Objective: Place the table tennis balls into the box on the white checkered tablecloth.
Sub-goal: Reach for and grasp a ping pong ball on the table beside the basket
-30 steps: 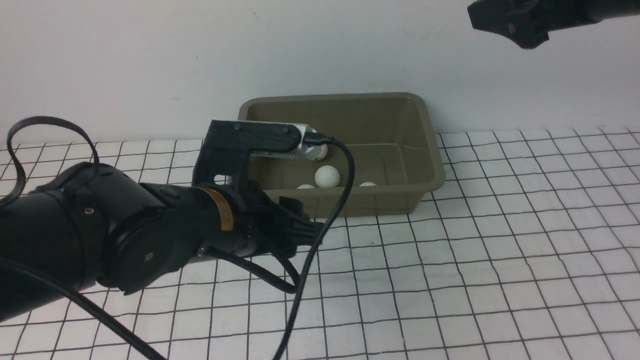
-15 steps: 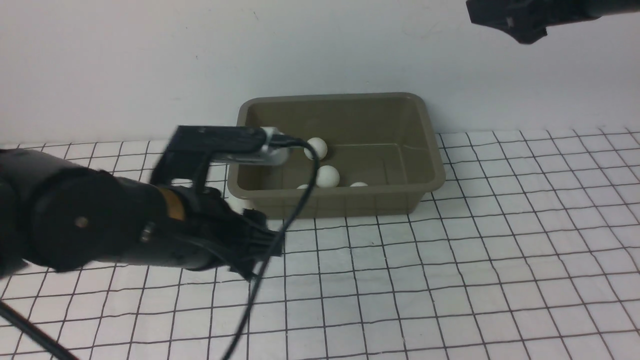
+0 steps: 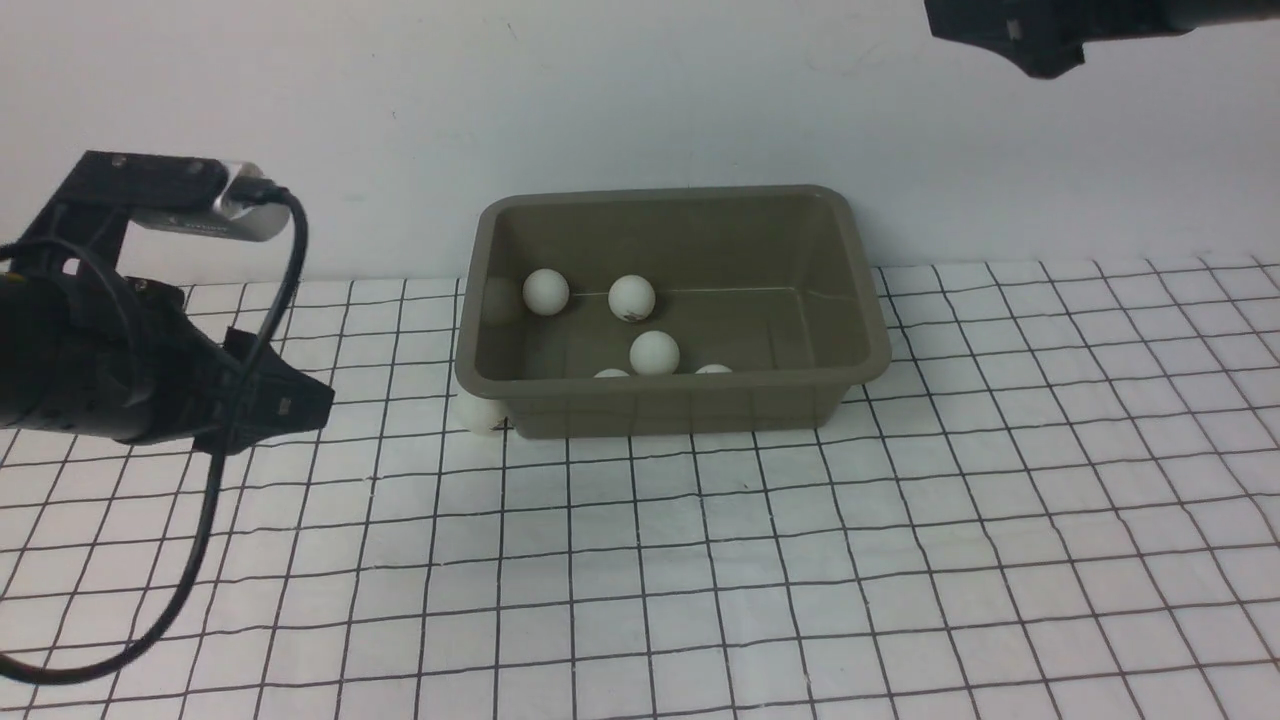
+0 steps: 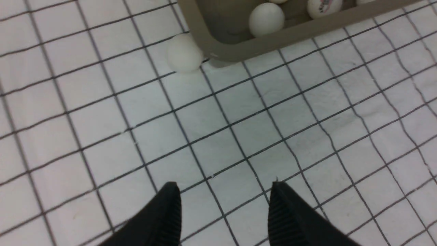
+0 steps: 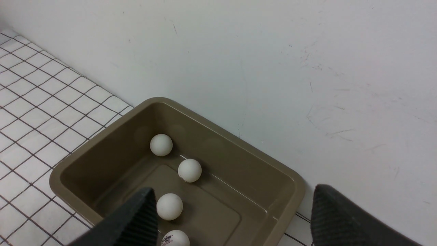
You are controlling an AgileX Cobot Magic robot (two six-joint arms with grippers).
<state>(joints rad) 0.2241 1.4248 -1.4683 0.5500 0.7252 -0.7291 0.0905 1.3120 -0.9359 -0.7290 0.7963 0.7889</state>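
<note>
The left gripper [image 4: 223, 187] has its jaws parted and empty, and only bare cloth [image 4: 239, 136] shows in the gap. It hangs well above the left part of the cloth, well apart from the box [image 3: 870, 350]. The right gripper [image 5: 234, 196] is spread wide and holds nothing either. It sits high up by the wall [image 3: 300, 100], above the box and to its right, so its wrist view looks down between the fingers into the box.

The box stands at the far edge of the cloth with its back to the wall, about midway along that edge. At least six balls lie inside it. One ball [image 3: 545, 291] is at the back by the left wall, and a second ball [image 3: 631, 297] is just right of it. A third ball [image 3: 654, 352] lies nearer the middle of the floor. A fourth, a fifth and a sixth ball [image 3: 713, 369] sit close behind the front wall, half hidden by the rim. None seems to touch another.

Another ball [image 3: 480, 413] lies outside on the cloth, tucked against the box's near left corner under the flared rim. Open cloth lies between it and the left gripper.

A black cable [image 3: 290, 270] loops down from a silver camera [image 3: 215, 215] on top of the left wrist.

The second ball has a small dark mark low on its side. One ball by the front wall [image 5: 175, 239] carries red and dark print, too small to read.
</note>
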